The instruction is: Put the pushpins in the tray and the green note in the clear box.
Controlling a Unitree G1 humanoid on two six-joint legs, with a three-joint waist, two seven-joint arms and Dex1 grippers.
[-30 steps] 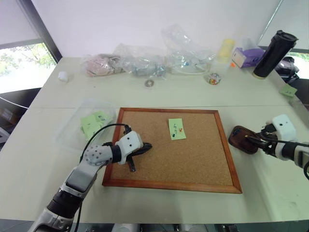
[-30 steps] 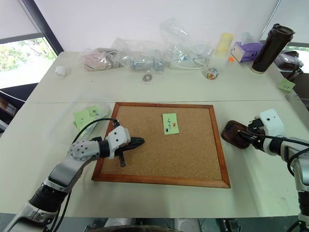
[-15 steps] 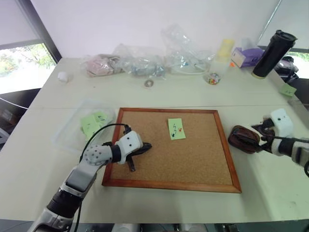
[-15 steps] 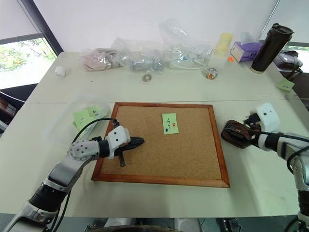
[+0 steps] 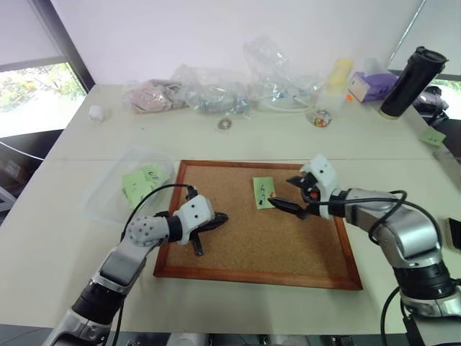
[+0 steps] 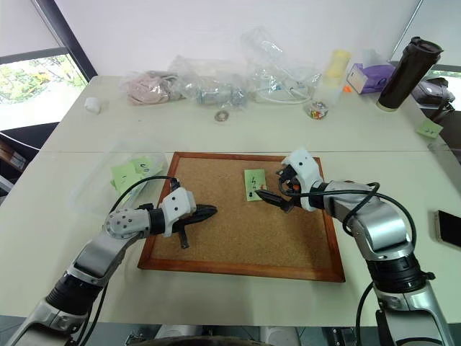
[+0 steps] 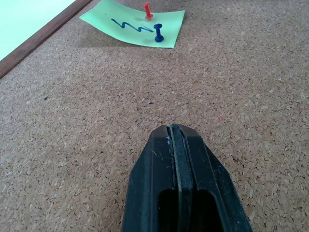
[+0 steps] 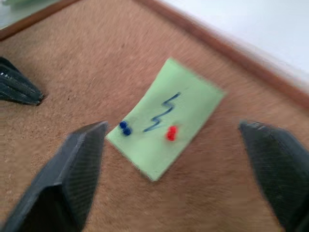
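The green note (image 5: 263, 193) lies on the corkboard (image 5: 252, 245), pinned by the two pushpins: a red one (image 8: 170, 133) and a dark blue one (image 8: 125, 128). My right gripper (image 5: 282, 193) hovers just right of the note, open, with the note and both pins between its spread fingers (image 8: 77, 174) in the right wrist view. My left gripper (image 5: 220, 218) rests shut on the cork near the board's left edge, pointing toward the note. The clear box (image 5: 108, 194) sits left of the board with pale green notes inside. The tray is hidden.
Crinkled plastic bags (image 5: 216, 94), a small glass jar of pins (image 5: 319, 117), a purple tissue box (image 5: 367, 85) and a tall black bottle (image 5: 407, 72) line the table's far side. A metal ring (image 5: 223, 124) lies behind the board. A phone (image 6: 448, 229) lies at the right edge.
My right arm has swung left from beside the tray to over the corkboard next to the green note, and its jaws stand wider. The left gripper has not moved.
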